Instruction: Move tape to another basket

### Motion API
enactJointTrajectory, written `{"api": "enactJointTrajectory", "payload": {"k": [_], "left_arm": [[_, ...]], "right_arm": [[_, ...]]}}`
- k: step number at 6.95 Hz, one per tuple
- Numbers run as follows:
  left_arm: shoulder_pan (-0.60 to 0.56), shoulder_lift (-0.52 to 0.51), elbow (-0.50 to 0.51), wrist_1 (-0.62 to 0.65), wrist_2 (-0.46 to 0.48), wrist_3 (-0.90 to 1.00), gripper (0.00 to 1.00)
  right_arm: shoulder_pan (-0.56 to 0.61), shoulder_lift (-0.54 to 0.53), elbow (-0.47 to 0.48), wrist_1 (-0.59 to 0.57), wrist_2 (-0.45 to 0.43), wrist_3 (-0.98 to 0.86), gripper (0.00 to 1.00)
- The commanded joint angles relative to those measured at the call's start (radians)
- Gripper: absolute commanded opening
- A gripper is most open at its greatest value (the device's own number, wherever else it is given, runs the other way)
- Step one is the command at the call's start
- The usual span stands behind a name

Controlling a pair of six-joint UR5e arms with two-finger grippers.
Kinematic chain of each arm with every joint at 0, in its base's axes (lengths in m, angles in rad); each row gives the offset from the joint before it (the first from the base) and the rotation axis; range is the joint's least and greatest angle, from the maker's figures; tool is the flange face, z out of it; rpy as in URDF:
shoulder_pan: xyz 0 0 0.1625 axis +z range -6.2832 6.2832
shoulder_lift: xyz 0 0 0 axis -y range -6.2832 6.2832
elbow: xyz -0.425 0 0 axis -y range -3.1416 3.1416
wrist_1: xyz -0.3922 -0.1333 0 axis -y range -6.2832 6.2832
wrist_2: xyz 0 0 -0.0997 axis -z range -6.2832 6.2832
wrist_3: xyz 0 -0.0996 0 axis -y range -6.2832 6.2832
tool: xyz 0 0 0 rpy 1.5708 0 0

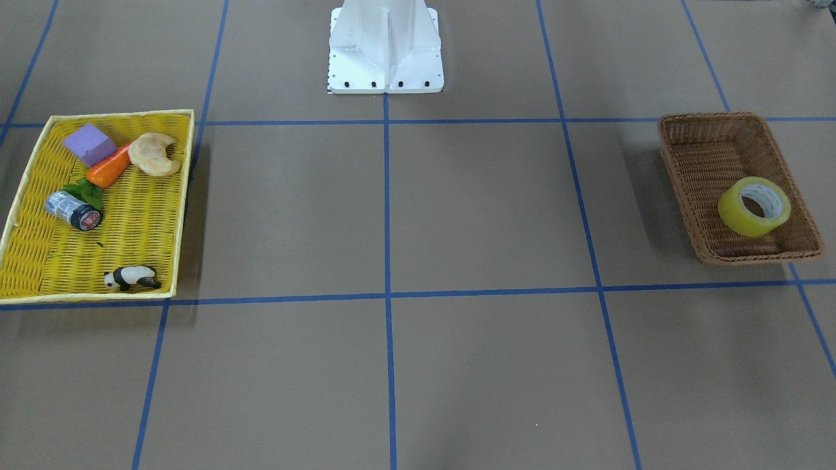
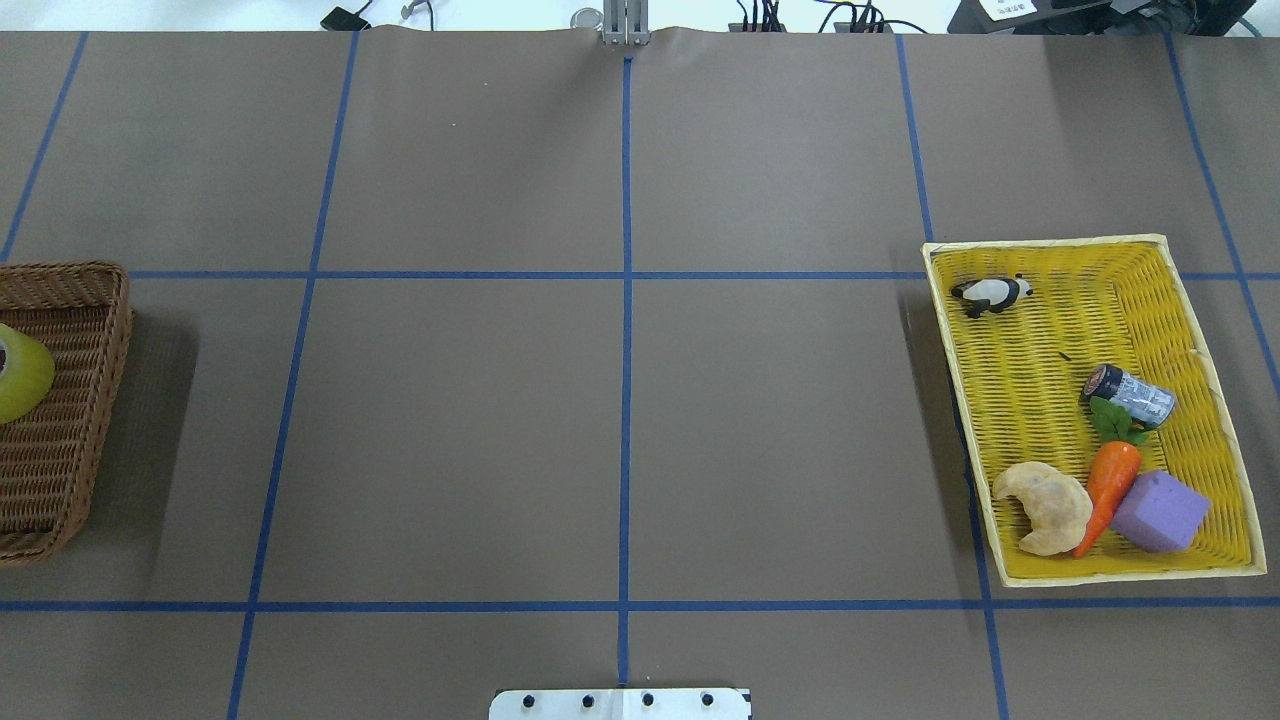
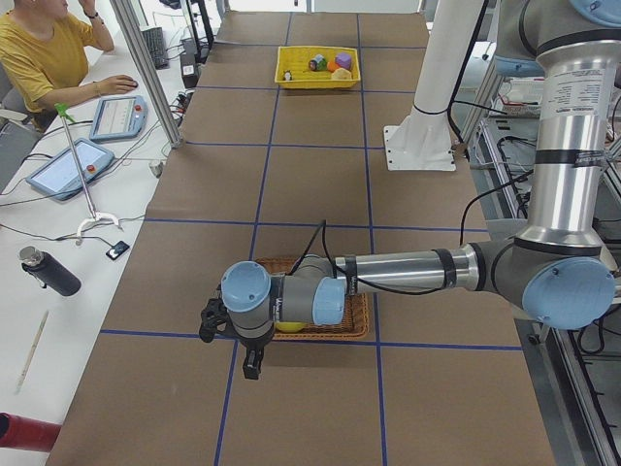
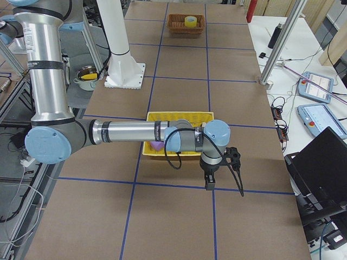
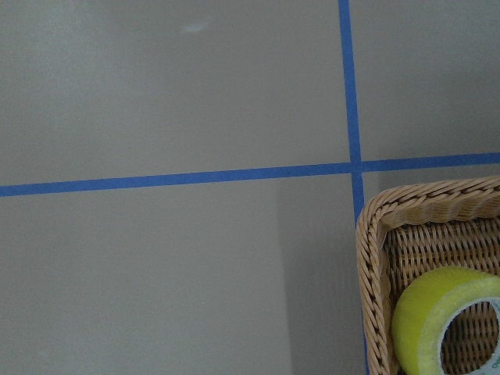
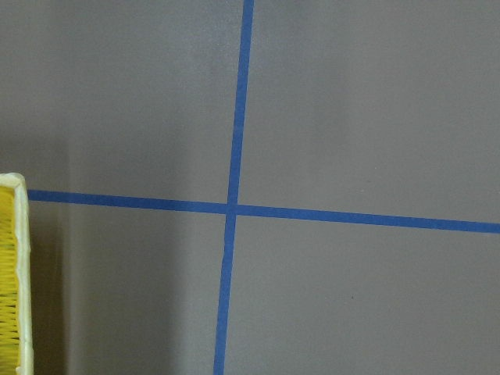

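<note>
The tape (image 1: 754, 205), a wide yellowish roll with a white printed core, lies tilted in the brown wicker basket (image 1: 679, 170). It also shows at the overhead view's left edge (image 2: 20, 372) and in the left wrist view (image 5: 437, 320), inside the basket's corner (image 5: 375, 258). My left gripper (image 3: 215, 322) hangs above the table just beyond the basket (image 3: 359, 316); I cannot tell if it is open or shut. My right gripper (image 4: 234, 161) hangs beside the yellow tray (image 4: 179, 115); I cannot tell its state either. Neither gripper shows in the overhead or front views.
The shallow yellow tray (image 1: 163, 215) holds a purple block (image 1: 89, 143), a carrot (image 1: 110, 168), a croissant (image 1: 153, 154), a small printed can (image 1: 73, 210) and a toy panda (image 1: 130, 278). The white robot base (image 1: 385, 52) stands at the table's middle edge. An operator (image 3: 44, 58) sits beside the table.
</note>
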Motion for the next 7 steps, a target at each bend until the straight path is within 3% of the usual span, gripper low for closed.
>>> {"api": "enactJointTrajectory", "payload": {"k": [1,5,7], "left_arm": [[-0.001,0.007,-0.006,-0.002,0.0,-0.005,0.98],[-0.001,0.069,-0.081,-0.008,-0.003,0.004,0.98],[-0.001,0.12,-0.165,-0.01,0.0,0.004,0.98]], "right_arm": [[0.0,-0.001,-0.001,0.0,-0.001,-0.001,1.0],[0.0,-0.001,-0.001,0.0,-0.001,-0.001,1.0],[0.0,-0.003,-0.003,0.0,-0.001,-0.001,1.0]]}}
